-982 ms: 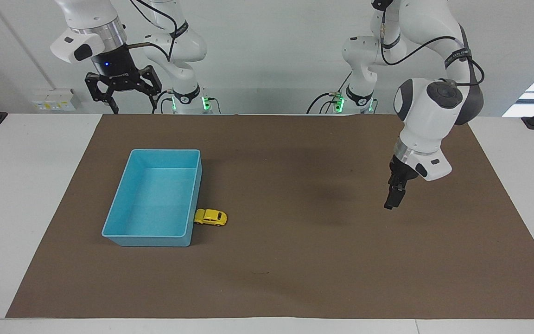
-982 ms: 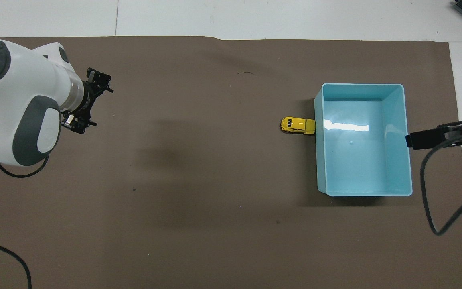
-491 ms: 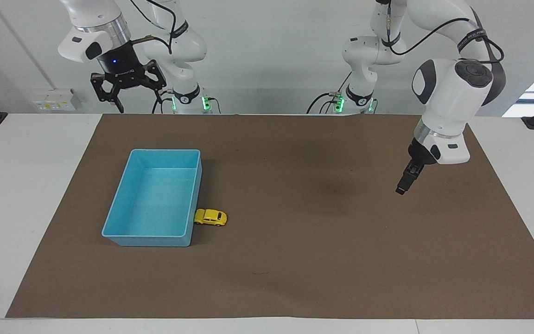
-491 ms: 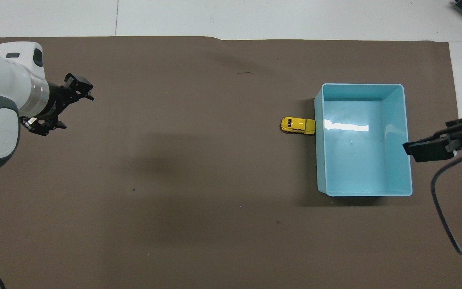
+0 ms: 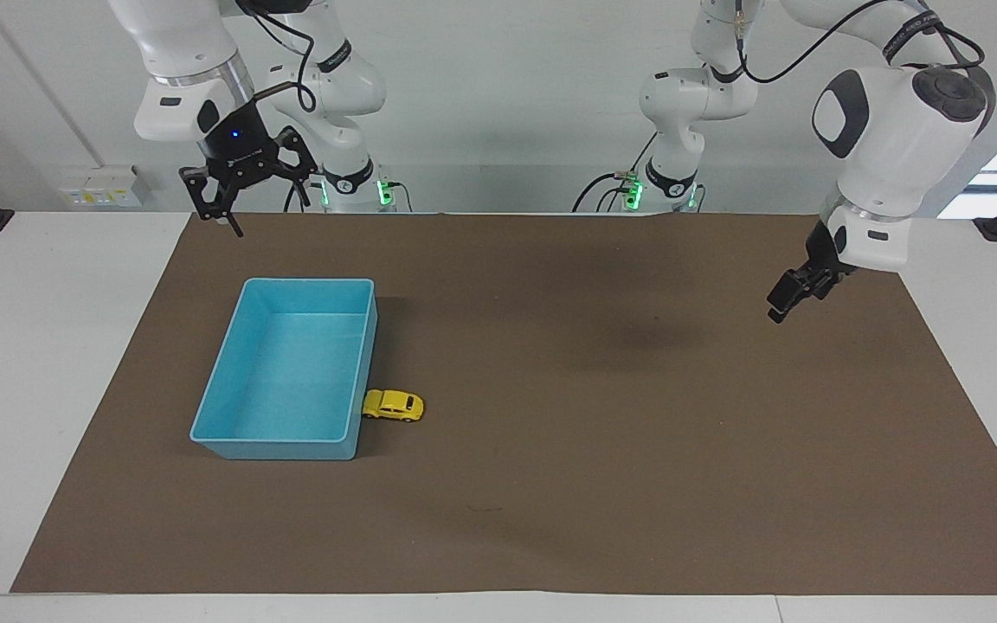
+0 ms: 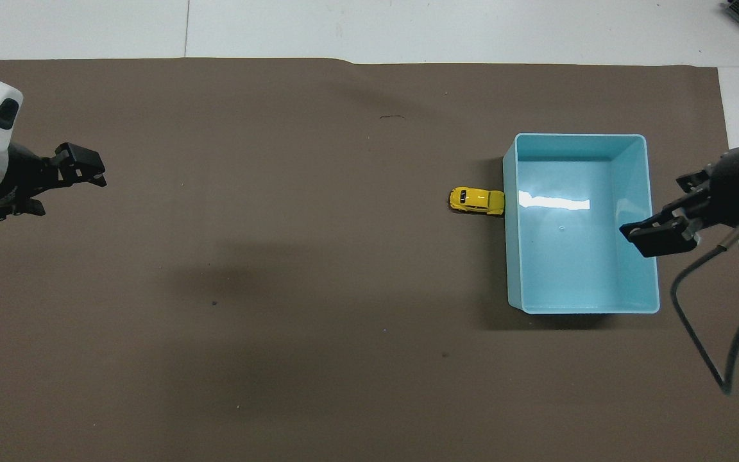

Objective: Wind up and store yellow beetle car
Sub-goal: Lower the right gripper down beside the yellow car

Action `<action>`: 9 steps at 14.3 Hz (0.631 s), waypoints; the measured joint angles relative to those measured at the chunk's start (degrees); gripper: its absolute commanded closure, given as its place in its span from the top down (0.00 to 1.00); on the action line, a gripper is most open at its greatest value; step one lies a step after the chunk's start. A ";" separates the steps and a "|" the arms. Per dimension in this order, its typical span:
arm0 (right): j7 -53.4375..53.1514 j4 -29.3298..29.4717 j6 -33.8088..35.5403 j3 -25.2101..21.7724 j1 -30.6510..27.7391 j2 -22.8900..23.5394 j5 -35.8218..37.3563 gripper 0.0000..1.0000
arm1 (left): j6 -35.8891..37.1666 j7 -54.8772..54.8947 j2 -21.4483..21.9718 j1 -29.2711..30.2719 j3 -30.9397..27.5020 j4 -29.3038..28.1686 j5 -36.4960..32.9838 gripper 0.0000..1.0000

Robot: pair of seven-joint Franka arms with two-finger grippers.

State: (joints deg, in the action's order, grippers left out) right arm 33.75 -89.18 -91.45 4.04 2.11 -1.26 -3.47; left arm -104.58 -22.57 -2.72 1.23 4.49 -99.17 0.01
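The yellow beetle car [image 5: 393, 405] [image 6: 475, 200] stands on the brown mat, touching the outer long wall of the light-blue tray [image 5: 308, 281] [image 6: 578, 136] on the side toward the left arm. The tray is empty. My right gripper [image 5: 256, 203] [image 6: 661, 215] is open and empty, raised over the tray's edge at the right arm's end. My left gripper [image 5: 781, 308] [image 6: 77, 176] is open and empty, raised over the mat at the left arm's end, well away from the car.
The brown mat [image 5: 602, 484] [image 6: 318, 269] covers most of the white table [image 5: 40, 363]. A black cable [image 6: 703, 321] hangs from the right arm beside the tray.
My left gripper has risen and drawn back toward the left arm's end of the table. My right gripper has turned and moved in over the tray's edge. The car has not moved.
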 measured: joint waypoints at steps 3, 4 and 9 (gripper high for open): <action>5.39 -0.01 -1.16 0.07 1.47 1.82 0.07 1.00 | 2.38 9.22 0.97 1.05 -0.03 0.00 0.01 1.00; 6.51 0.00 -1.28 0.08 1.64 2.31 0.08 1.00 | 2.77 11.71 1.30 1.19 -0.01 0.00 0.01 1.00; 9.70 0.02 -1.65 0.16 4.47 4.16 1.63 1.00 | 9.01 19.65 3.76 1.22 0.77 3.12 0.01 1.00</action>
State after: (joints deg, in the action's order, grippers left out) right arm 43.46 -89.16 -93.11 4.20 6.59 2.90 -1.84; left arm -95.57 -2.91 1.04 2.45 5.26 -96.05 0.02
